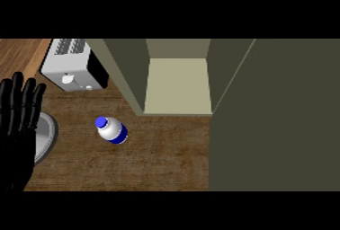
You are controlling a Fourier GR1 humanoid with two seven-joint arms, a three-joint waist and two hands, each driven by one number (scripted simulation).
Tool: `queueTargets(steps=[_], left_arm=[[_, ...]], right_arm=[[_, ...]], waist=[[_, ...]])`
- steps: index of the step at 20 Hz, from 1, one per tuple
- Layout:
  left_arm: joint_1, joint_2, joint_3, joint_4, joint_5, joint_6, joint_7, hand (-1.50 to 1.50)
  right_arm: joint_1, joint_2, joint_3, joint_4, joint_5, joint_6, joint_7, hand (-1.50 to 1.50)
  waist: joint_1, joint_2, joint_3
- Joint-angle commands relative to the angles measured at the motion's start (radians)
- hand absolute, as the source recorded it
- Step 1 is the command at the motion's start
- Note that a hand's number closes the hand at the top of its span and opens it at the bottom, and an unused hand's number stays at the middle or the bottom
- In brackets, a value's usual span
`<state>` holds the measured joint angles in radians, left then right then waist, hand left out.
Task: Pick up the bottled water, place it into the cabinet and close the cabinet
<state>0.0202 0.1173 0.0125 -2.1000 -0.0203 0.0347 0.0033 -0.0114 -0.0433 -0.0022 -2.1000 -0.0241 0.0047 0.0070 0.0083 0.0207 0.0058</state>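
We count one hand, one plate, one toaster, one water bottle and one cabinet. At the far left our left hand (19, 117) stands with its black fingers straight and spread, tips pointing up the view, holding nothing and touching nothing that we can make out. Part of a grey plate (45, 134) shows just beside it, partly hidden behind the hand. Above, near the upper left, the white toaster (72, 65) sits with its slots toward the top of the view and a black side facing right.

Further right the bottled water (111, 130) stands upright on the wooden counter (153, 157), seen from above: blue cap, white body, blue band. It is apart from the plate, below the toaster, and near the cabinet's front left corner.

The cabinet (178, 85) is open, its pale shelf bare where we see it, and its olive door (275, 117) fills the right side of the view down to the lower edge.

The brown counter lies free around the bottle, with open room below it and between it and the door. Our right hand shows nowhere.
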Motion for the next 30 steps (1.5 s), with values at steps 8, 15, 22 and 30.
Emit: queueTargets(steps=[8, 15, 22, 30], left_arm=[[-0.024, -0.116, -0.329, 0.057, -0.057, 0.39, 0.189, -1.5], [-0.093, -0.117, -0.625, -0.056, -0.276, 0.659, 0.437, -1.5], [-0.184, -0.117, -0.701, -0.109, -0.456, 0.745, 0.649, -1.5], [-0.182, -0.117, -0.806, -0.097, -0.578, 0.817, 0.697, -1.5]], right_arm=[[0.212, 0.009, 0.126, -0.133, -0.119, 0.107, 0.119, -1.5], [0.389, -0.051, 0.082, -0.39, -0.223, 0.137, 0.219, -1.5], [0.372, -0.069, 0.027, -0.482, -0.271, 0.112, 0.347, -1.5], [0.395, -0.059, 0.026, -0.54, -0.31, 0.128, 0.383, -1.5]], waist=[[-0.039, -0.026, -0.006], [-0.024, -0.028, -0.004], [-0.013, -0.025, -0.005], [-0.018, -0.026, -0.005]])
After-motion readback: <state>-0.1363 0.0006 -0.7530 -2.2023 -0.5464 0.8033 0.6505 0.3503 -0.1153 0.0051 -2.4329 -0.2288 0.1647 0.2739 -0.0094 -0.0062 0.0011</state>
